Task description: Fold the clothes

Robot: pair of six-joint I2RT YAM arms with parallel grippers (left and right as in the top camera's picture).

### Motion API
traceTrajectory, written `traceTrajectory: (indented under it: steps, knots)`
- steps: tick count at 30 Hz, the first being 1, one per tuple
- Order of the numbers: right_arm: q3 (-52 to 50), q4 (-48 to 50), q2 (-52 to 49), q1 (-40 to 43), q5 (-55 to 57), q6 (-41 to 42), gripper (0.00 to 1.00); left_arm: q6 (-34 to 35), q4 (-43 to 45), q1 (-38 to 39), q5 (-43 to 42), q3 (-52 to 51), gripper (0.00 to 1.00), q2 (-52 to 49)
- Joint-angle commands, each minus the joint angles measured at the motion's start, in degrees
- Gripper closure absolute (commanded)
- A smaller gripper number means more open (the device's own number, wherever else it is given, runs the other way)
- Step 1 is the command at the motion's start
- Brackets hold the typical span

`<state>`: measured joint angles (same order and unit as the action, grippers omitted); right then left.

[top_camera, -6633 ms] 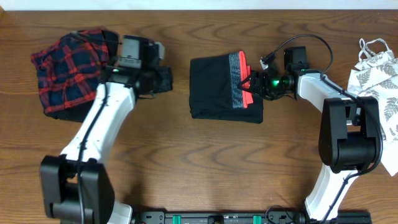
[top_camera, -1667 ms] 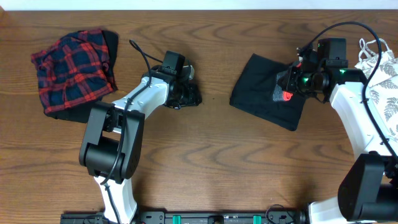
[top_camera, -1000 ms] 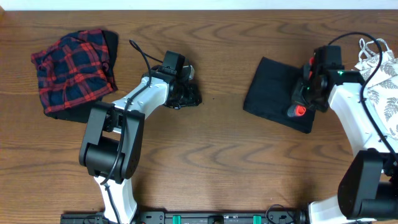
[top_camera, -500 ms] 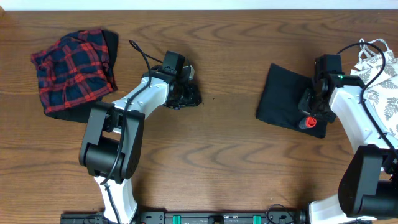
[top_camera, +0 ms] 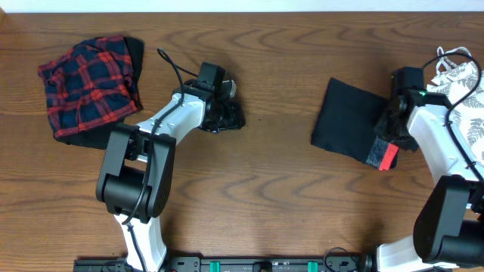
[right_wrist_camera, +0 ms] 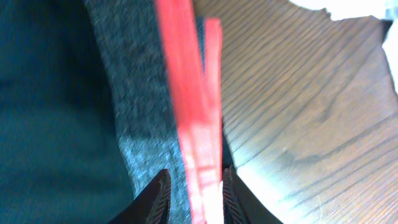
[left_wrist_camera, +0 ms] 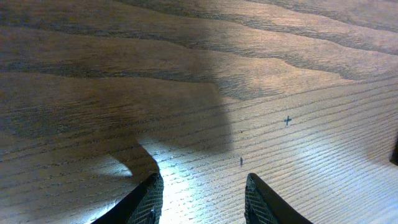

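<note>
Folded leggings (top_camera: 344,125) were laid waistband (right_wrist_camera: 180,81) toward right gripper (right_wrist_camera: 193,190); band seen below narrowly parted fingers, not gripped. Well left of leggings, left gripper (left_wrist_camera: 200,193) was parked, parted, empty.

Blurred red waistband (right_wrist_camera: 185,93) of the leggings (right_wrist_camera: 50,99) lies below the right gripper's (right_wrist_camera: 194,186) jaws, cut off there; not pinched.

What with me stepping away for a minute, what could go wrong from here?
The coral-red waistband lies below the fingers of the right gripper; moving lower could snag it and pull the folded black leggings open. The right arm crosses the white leaf-print top and might drag it.
</note>
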<state>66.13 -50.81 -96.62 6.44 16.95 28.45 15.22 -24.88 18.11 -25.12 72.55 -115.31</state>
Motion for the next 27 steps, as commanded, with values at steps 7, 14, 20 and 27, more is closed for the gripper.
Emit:
traceTrajectory:
  steps: [7, 14, 20, 27]
  knots:
    - [-0.2, 1.9, 0.0, 0.7, -8.2, -12.7, 0.77, -0.1, -0.6, -0.4, 0.7, -0.2, 0.56, -1.2]
    - [-0.3, 6.3, -0.1, 0.9, -7.2, -12.9, 0.79, -0.1, -0.6, -0.4, 0.7, -0.2, 0.56, -1.2]
    - [-1.7, 5.9, -0.6, 1.0, -7.3, -12.9, 0.82, -0.1, -1.4, -0.4, 0.7, -0.2, 0.56, -1.2]
    - [-6.5, 15.7, -5.3, 1.0, -8.3, -15.8, 0.78, -0.1, -1.9, -0.4, 0.7, -0.2, 0.56, -1.2]
